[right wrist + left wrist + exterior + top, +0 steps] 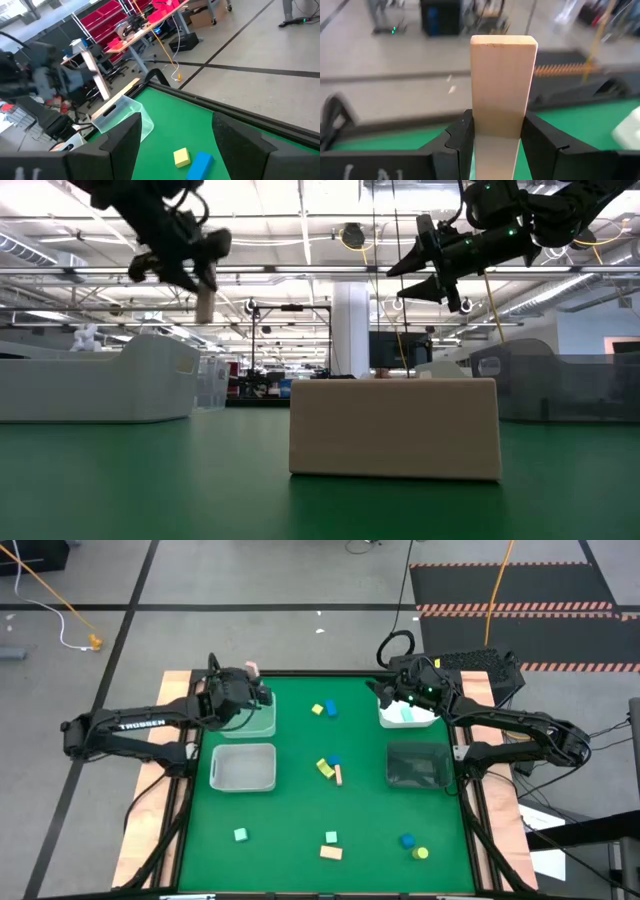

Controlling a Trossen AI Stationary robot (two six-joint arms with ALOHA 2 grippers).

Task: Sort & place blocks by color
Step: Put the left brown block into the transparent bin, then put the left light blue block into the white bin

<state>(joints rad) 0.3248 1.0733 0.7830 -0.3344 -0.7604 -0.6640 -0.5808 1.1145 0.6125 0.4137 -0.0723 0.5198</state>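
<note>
Holding a tan wooden plank upright between its two fingers, the left gripper hangs above the clear bin at the far left of the green table. In the left wrist view the fingers press both long sides of the plank, whose upper end stands free above them. In the low view the same plank shows as a pale piece under the left gripper, high over the mat.

Right gripper: raised over the white bin at the far right, fingers spread apart with nothing between them. A dark translucent bin sits just nearer than the white one; a pale grey bin sits nearer than the clear one.

Blocks on the mat:
- yellow block just beside a blue block, far centre; both also show in the right wrist view.
- centre cluster: yellow block, small blue block, slim tan bar, close together.
- mint green cube, near left, alone.
- mint green block just beside a tan block, near centre; the tan one fills the low view's foreground.
- blue block near a yellow cylinder, near right.
</note>
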